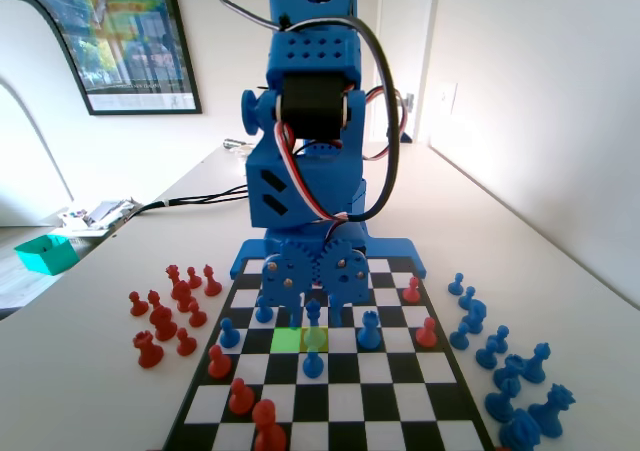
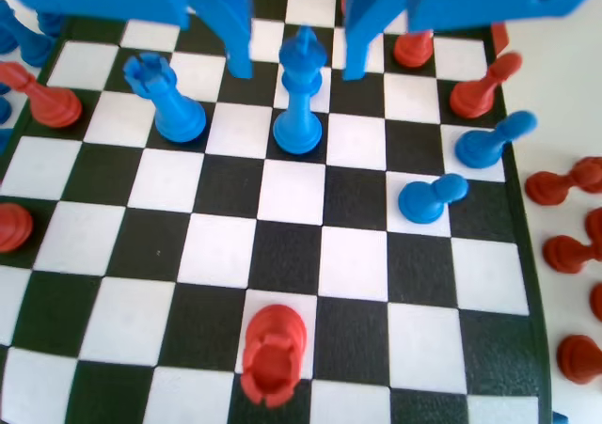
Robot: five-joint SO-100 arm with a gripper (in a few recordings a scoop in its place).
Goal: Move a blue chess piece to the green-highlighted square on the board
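Now your gripper hangs open and empty, one jaw each side of the upright blue piece. In the fixed view, the green square lies just beside the piece at nine o'clock.

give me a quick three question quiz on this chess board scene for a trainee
1. True or false: the gripper is shut on a red pawn.
2. In the wrist view, what stands between the jaws? A) red rook B) blue crowned piece C) blue pawn
3. Fill in: in the fixed view, the green-highlighted square lies directly ___ of the yellow-green square.
Key: 1 false; 2 B; 3 left.
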